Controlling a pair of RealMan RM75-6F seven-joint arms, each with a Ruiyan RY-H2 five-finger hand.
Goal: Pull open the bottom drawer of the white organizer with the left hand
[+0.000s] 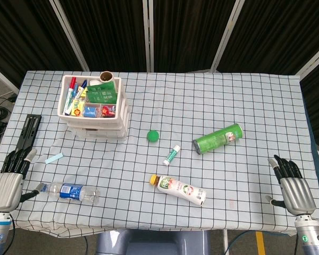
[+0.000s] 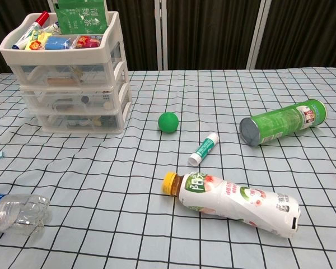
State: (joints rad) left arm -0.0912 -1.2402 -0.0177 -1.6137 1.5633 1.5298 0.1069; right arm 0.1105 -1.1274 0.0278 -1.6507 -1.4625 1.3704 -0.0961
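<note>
Juice bottle (image 2: 231, 199), glue stick (image 2: 204, 149), ball (image 2: 168, 121) lie right of white organizer (image 2: 73, 89).

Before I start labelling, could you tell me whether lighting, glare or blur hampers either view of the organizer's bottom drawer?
Head view: even light, soft shadows, sharp; the white organizer shows mostly its top, so the bottom drawer is barely visible. Chest view: sharp, mild wide-angle bending of the tablecloth grid; the bottom drawer faces the camera, its clear front slightly hazy, no strong glare. Left hand and right hand appear only in the head view.

Organizer (image 2: 73, 84) at the table's (image 1: 255, 106) far left — ball (image 2: 168, 121), tube (image 2: 204, 149), can (image 2: 283, 121) to its right; two bottles (image 2: 235, 203) (image 2: 14, 213) lie nearer.
</note>
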